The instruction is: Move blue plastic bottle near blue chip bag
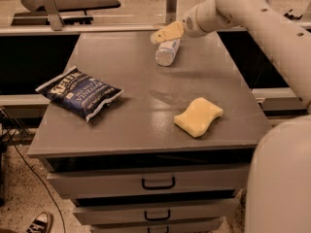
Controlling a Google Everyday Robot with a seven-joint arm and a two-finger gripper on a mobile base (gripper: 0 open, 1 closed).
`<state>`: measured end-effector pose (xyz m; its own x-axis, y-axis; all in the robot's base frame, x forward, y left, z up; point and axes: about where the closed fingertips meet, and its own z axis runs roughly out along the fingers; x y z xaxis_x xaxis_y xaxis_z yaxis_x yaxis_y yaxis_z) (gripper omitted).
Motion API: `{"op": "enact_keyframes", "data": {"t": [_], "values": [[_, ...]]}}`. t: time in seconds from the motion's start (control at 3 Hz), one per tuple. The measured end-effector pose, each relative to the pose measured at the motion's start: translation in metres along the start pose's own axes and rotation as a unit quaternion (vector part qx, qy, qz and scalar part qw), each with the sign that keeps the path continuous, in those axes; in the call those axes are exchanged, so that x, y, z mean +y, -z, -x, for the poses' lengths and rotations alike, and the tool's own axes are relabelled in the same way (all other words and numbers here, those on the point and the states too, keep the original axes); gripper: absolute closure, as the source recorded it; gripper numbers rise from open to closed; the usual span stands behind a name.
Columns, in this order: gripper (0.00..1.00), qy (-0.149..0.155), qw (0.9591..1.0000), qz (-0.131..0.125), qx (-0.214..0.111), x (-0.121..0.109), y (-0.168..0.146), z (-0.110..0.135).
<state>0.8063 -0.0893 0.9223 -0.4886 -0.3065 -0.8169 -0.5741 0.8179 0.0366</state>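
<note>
The blue plastic bottle [167,52] lies on its side at the far middle of the grey cabinet top [141,110], its cap end toward the back and partly hidden. My gripper [163,34], with yellowish fingers, hovers directly over the bottle's far end, reaching in from the right. The blue chip bag [80,92], navy with white lettering, lies flat at the left of the top, well away from the bottle.
A yellow sponge [198,116] lies at the right front of the top. Drawers with dark handles [158,183] are below. My white arm [262,23] spans the upper right and its base fills the lower right corner. A shoe [39,223] is on the floor at left.
</note>
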Motion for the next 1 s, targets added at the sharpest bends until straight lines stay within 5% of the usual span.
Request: {"op": "enact_keyframes", "data": {"t": [0.33,1.0], "values": [[0.00,-0.040,0.9979,-0.041,0.030,-0.005,-0.036,-0.001],[0.00,-0.093,0.9864,-0.101,0.090,-0.022,-0.080,-0.025]]}}
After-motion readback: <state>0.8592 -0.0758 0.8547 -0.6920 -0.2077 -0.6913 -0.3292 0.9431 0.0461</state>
